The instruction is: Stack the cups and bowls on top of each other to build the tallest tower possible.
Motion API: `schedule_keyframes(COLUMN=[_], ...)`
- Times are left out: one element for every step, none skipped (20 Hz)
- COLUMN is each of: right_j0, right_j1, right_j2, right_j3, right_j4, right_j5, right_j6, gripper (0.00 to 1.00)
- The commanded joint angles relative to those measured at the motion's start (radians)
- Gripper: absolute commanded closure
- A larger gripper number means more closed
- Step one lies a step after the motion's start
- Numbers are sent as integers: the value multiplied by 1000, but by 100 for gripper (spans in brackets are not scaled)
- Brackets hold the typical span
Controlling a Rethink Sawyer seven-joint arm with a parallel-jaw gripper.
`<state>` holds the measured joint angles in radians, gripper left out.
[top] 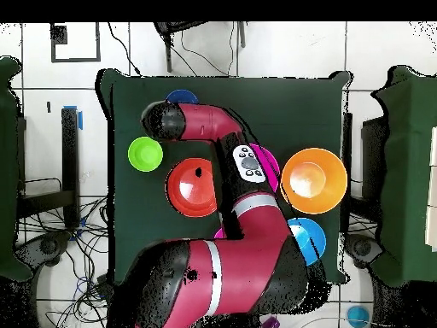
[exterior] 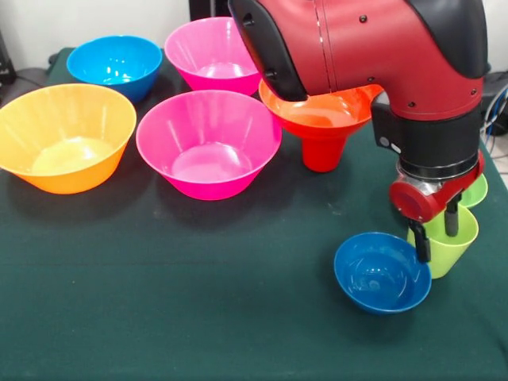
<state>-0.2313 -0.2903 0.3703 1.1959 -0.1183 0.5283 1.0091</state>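
lime-green cup at the gripper, right side of the table

lime-green cup (exterior: 448, 244) stands upright beside a small blue bowl (exterior: 381, 272). gripper (exterior: 436, 234) fingers straddle its rim, one inside, one outside; whether they pinch it yet is unclear. likely light, stiff, slick plastic, so take the thin wall near the rim. red cup (exterior: 324, 151) carries the red-orange bowl (exterior: 321, 111) behind.

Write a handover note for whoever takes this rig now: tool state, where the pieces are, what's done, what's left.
Tool: at the rim of the lime-green cup; grip unclear.
Small blue bowl is beside that cup, with a small green bowl behind.
Done: wide red-orange bowl sits on red cup.
Left: green cup, small bowls, near pink bowl, far pink bowl, yellow-orange bowl and mid blue bowl are unstacked.
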Motion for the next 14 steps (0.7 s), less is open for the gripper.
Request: schedule_keyframes(right_j0=[20, 22, 24, 25, 23, 23, 23, 22, 23, 23, 26, 26, 25, 24], right_j1=[-7, -5, -3, 1, -1, -1, -1, -1, 3, 5, 10, 12, 9, 9], right_j2=[-24, -26, -29, -32, -31, -33, -33, -34, -36, -37, -41, -44, -45, -43], right_j3=[-22, -28, -30, -36, -27, -28, -28, -28, -33, -36, -43, -47, -40, -39], right_j4=[-67, -67, -68, -69, -70, -70, -70, -71, -71, -71, -72, -72, -73, -72], right_j5=[53, 62, 66, 71, 65, 68, 69, 71, 73, 77, 83, 88, 85, 86], right_j6=[53, 51, 51, 49, 49, 49, 47, 46, 45, 43, 43, 41, 41, 39], gripper=[0, 0, 0, 0, 0, 0, 0, 0, 0, 0, 0, 0, 0, 0])
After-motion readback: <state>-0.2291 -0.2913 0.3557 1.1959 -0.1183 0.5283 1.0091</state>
